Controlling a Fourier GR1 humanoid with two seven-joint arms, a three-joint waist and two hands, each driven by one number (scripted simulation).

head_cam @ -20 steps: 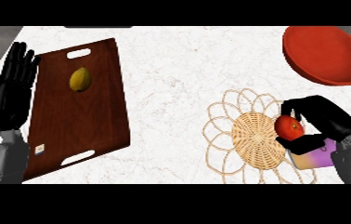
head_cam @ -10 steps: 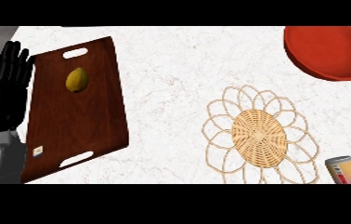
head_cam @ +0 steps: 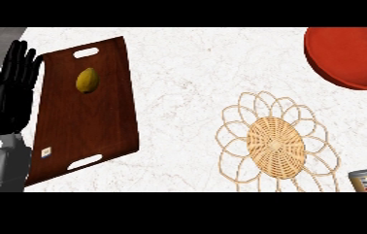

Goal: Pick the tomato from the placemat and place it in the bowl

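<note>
From where I stand, the white marbled desk (head_cam: 188,77) carries three main things. At 9 o'clock the left hand (head_cam: 18,90) rests at the desk's edge, its black fingers straight and pointing up toward 12, lying close together and holding nothing. Its grey forearm (head_cam: 13,162) runs down toward 7 o'clock.

Just beside that hand, on its 3 o'clock side, lies a dark wooden tray (head_cam: 86,131) with a cut-out handle at each end. It is tilted so its long side leans a little off the vertical. A yellow lemon (head_cam: 87,80) sits on the upper half of the tray, toward 10 o'clock.

At 4 o'clock is the woven placemat (head_cam: 276,143), a round straw centre ringed by open wire-like loops, with nothing resting on its centre. At 2 o'clock the red bowl (head_cam: 341,53) is cut off by the view's edge, well apart from the placemat.

The tomato is not visible anywhere. The right hand does not show either. A small sliver of something pokes in at the right edge near 4 o'clock, and it is the edge of a can.
</note>
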